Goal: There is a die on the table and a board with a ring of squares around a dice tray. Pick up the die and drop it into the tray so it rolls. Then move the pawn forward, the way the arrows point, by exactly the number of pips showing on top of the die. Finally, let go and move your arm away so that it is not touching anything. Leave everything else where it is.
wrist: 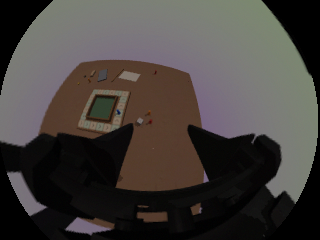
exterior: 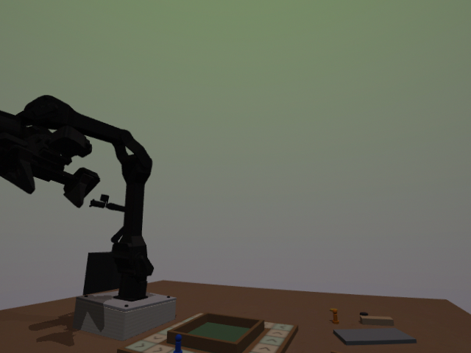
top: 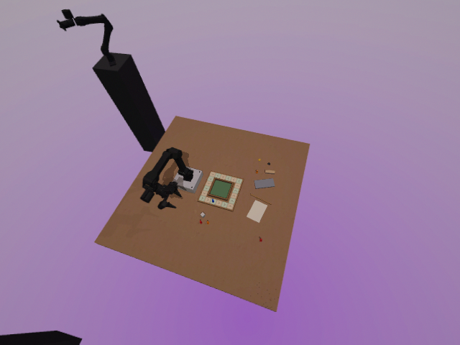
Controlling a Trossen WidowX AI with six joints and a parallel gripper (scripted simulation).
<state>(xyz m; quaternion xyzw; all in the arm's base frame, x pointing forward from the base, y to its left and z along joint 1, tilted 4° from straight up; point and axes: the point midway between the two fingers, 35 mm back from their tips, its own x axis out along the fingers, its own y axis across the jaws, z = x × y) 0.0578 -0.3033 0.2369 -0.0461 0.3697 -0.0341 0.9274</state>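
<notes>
Far left over the surface [top: 223, 267], the arm is folded high above its grey base [top: 190, 180], with the claw [top: 167, 196] well up in the air, spread nearly full width and holding nothing; wrist view shows both fingers apart with the die and two small pieces on the wood between them. Step in hand, as I read it: the very first one, reaching for the die, with nothing picked yet. Moving right: the die [top: 202, 214] sits on the wood just in front of the board's near edge, a small pale cube, with a red piece [top: 200, 221] and an orange piece [top: 207, 221] just beside it. Pips too small to read. Next right, the board [top: 203, 192] with its ring of arrow squares around the green tray [top: 221, 188]; blue pawn [top: 213, 200] stands on a square of the near row. Further right, clutter to leave alone: grey slab [top: 264, 182], white card [top: 256, 210], thin stick [top: 259, 198], small wood block [top: 269, 171], another red piece [top: 260, 239]. Next move calls for swinging the claw right and down over the die and straddling the cube without nudging the two little pieces next to it. That tight spacing looks like the main risk. After that comes the lift, then release over the tray.
</notes>
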